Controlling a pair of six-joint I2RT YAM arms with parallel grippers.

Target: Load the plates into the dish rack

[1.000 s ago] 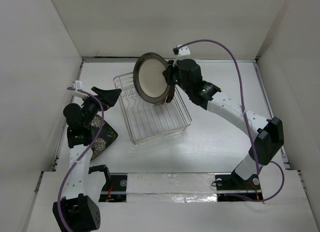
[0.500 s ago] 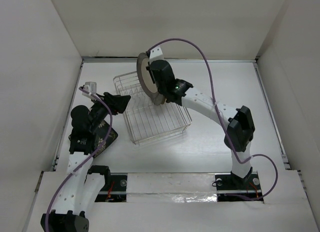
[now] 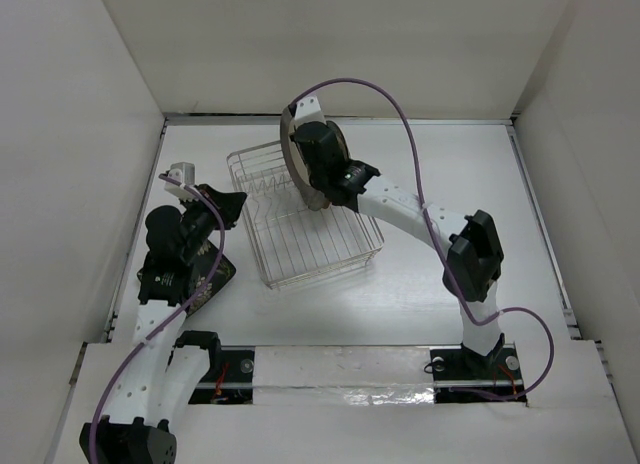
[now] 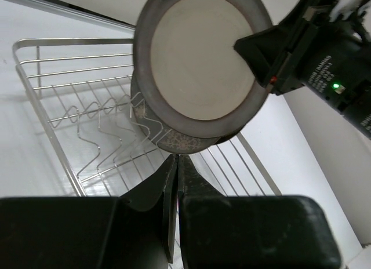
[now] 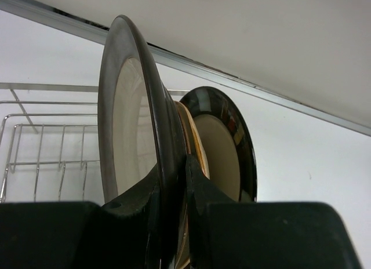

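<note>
A silver-rimmed cream plate (image 3: 291, 149) stands upright on edge over the far end of the dish rack (image 3: 264, 267). My right gripper (image 5: 173, 164) is shut on its side rim. Close behind this plate (image 5: 124, 106) stands a black-rimmed cream plate (image 5: 223, 147), with a tan plate edge (image 5: 194, 141) between them. In the left wrist view the cream plate (image 4: 200, 57) hangs above a dark patterned plate (image 4: 174, 142) in the rack (image 4: 35, 101). My left gripper (image 4: 177, 163) is shut and empty, left of the rack (image 3: 227, 203). A dark floral plate (image 3: 210, 277) lies on the table under the left arm.
White walls box in the table on three sides. The rack's upright wire prongs (image 4: 87, 115) stand in the part left of the plates. The right arm (image 3: 420, 212) stretches across the table from the near right.
My right arm swung the cream plate left and turned it edge-on over the rack's far end. My left gripper closed from open to shut, with nothing in it.
</note>
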